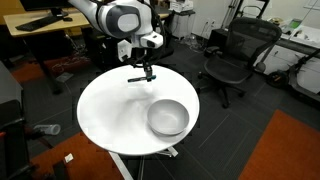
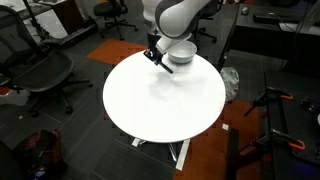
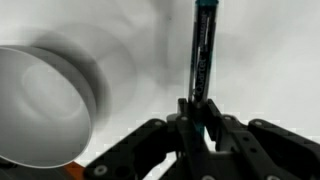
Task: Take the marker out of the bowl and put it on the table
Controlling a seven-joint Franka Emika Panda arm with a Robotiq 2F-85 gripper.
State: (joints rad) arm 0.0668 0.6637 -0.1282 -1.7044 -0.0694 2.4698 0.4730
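Now the marker (image 3: 203,55) juts forward, clamped in the tool (image 3: 200,118) (bowl (image 3: 45,100) off beside).

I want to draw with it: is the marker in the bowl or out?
Out. The gripper holds the marker over the table, beside the bowl, which looks empty.

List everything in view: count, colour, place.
table: one, white, round, mid-room
bowl: one, grey-silver, on the table near its edge
marker: one, dark with a teal section, held above the table beside the bowl
office chairs: several, black, around the table
wooden desk: one, brown, behind the table
carpet patches: several, orange, on the floor
arm: one, white, over the table
jaws: black, shut on the marker
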